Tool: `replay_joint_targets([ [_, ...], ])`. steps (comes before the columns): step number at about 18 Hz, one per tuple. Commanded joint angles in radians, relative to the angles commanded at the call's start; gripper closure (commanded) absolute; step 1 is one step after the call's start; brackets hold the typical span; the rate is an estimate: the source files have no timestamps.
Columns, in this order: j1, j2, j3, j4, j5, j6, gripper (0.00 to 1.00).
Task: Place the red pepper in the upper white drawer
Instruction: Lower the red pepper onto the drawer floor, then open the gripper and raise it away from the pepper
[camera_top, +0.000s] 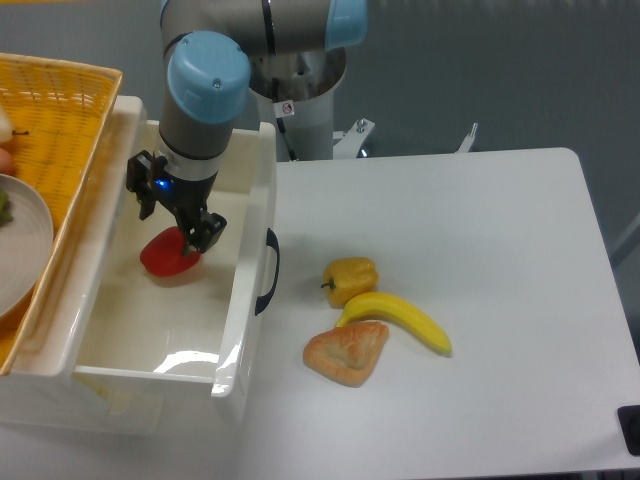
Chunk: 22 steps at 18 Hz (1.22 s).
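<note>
Pincer (173, 216) jaws are spread apart just above the red pepper (166, 255), which is released and rests on the floor of the upper white drawer (243, 310). Nothing is gripped.

The claw (176, 222) covers the top of the red pepper (167, 256). The frame's left edge cuts the wicker basket (70, 110) and the plate (28, 250). The drawer (245, 300)'s bottom right corner is in frame.
</note>
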Motion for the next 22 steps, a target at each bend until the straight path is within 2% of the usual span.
replay_joint_targets([
  [4, 0.005, 0.005, 0.002, -0.006, 0.0, 0.012, 0.4],
  [15, 0.09, 0.052, 0.009, -0.009, -0.031, 0.018, 0.39],
  [22, 0.17, 0.101, 0.011, -0.058, -0.046, 0.086, 0.37],
])
